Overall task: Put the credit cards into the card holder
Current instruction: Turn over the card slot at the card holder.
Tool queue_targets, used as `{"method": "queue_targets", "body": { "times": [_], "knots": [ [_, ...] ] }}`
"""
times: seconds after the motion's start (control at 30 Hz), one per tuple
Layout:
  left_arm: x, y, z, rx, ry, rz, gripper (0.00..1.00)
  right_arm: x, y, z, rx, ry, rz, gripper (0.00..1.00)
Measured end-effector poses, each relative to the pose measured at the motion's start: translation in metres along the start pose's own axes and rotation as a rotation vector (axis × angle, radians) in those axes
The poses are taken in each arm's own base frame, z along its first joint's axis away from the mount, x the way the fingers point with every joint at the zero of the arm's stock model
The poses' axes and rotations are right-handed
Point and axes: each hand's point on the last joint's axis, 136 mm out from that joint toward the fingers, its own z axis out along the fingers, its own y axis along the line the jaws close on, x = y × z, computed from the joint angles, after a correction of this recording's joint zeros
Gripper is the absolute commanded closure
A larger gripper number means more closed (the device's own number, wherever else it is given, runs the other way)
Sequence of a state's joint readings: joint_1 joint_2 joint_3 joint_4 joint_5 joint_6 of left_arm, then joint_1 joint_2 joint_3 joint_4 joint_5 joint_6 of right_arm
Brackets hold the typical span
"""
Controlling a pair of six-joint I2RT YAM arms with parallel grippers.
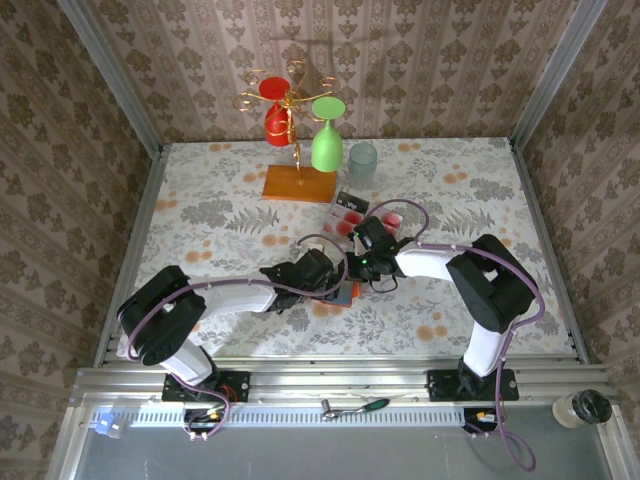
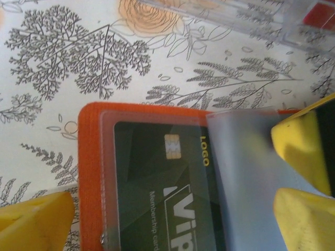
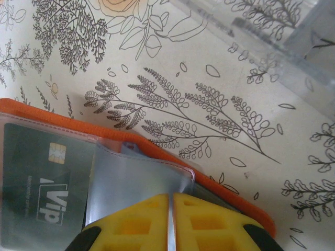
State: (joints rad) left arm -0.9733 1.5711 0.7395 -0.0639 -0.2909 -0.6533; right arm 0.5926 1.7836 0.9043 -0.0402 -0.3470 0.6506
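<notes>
Orange-red card holder [image 2: 89, 172] lies open on the floral tablecloth [image 2: 68, 63], between the two arms near the table's middle. From overhead its contents are too small to make out. The wrist views bring them close: a dark green VIP card [image 2: 152, 193] sits inside one clear pocket. The right wrist view shows the right gripper [image 3: 170, 209], yellow fingers pressed together, pinching a loose clear sleeve [image 3: 136, 183] of the holder. The left gripper [image 1: 328, 282] hangs over the holder, fingers spread wide, gripping nothing. The overhead view gives a dark credit card with white lettering, lying at a clear tray [image 2: 246, 21] of round red things just behind the holder.
</notes>
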Motion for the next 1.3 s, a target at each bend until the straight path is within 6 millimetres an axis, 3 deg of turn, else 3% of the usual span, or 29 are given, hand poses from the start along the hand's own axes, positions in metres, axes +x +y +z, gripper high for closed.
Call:
{"method": "queue_targets", "body": {
  "times": [0.17, 0.27, 0.47, 0.67, 1.03, 1.3],
  "knots": [
    [0.01, 0.006, 0.003, -0.01, 0.014, 0.004, 0.14, 0.001, 0.001, 0.0, -0.008, 0.006, 0.004, 0.83],
    [0.012, 0.007, 0.004, -0.007, 0.011, 0.0, 0.19, 0.001, 0.004, 0.0, -0.021, 0.012, 0.006, 0.75],
    [0.013, 0.006, 0.005, 0.006, 0.003, -0.006, 0.21, -0.003, 0.012, -0.009, -0.035, -0.004, 0.001, 0.59],
    [0.012, 0.006, 0.005, 0.009, -0.003, -0.009, 0.21, -0.006, 0.021, -0.027, -0.057, -0.046, 0.002, 0.58],
    [0.013, 0.006, 0.006, 0.014, -0.009, -0.013, 0.22, 0.005, 0.006, -0.01, -0.037, -0.01, 0.053, 0.58],
    [0.013, 0.006, 0.006, 0.015, -0.012, -0.019, 0.22, 0.003, 0.011, -0.005, -0.072, -0.008, 0.063, 0.59]
  ]
}}
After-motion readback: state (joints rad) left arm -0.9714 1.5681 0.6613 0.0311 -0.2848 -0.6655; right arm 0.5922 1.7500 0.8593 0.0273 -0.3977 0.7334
